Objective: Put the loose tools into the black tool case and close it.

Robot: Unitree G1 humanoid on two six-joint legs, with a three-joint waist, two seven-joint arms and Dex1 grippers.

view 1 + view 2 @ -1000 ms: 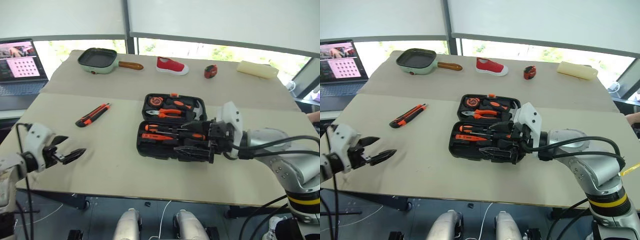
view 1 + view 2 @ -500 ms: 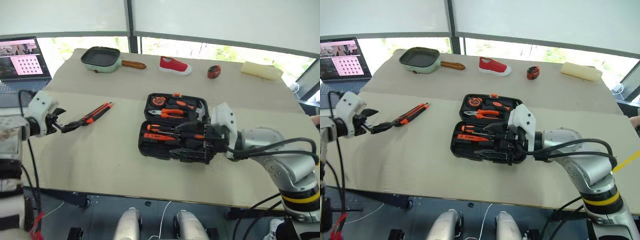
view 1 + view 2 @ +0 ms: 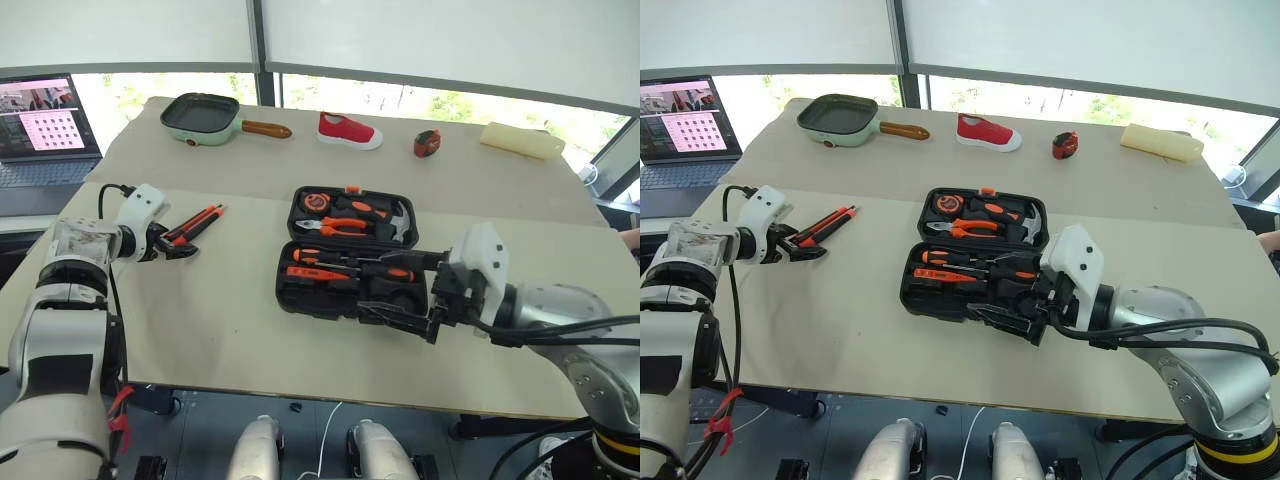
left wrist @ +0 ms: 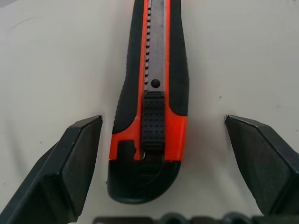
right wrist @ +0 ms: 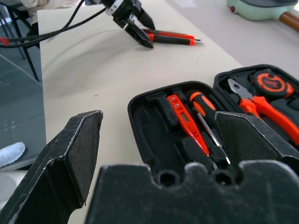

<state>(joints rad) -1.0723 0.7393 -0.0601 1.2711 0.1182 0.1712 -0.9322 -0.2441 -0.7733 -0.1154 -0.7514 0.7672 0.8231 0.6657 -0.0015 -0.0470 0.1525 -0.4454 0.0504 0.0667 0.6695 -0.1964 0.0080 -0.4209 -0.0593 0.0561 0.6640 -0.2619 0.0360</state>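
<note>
Left end effector [image 4: 159, 140], fingers spread, straddles the utility knife [image 4: 152, 93] near its butt.

- I can read no words, brand names or numbers anywhere on my table.
- The laptop [image 3: 45, 125], far left, shows a pink panel with a grid of dark dots; it carries no letters that I can read.
- The orange disc [image 5: 270, 83] in the far half of the black tool case [image 3: 350, 262] bears a dark mark, too small for me to read.
- The utility knife [image 4: 152, 93] has a ridged slider and notches along its track, with no lettering.
</note>
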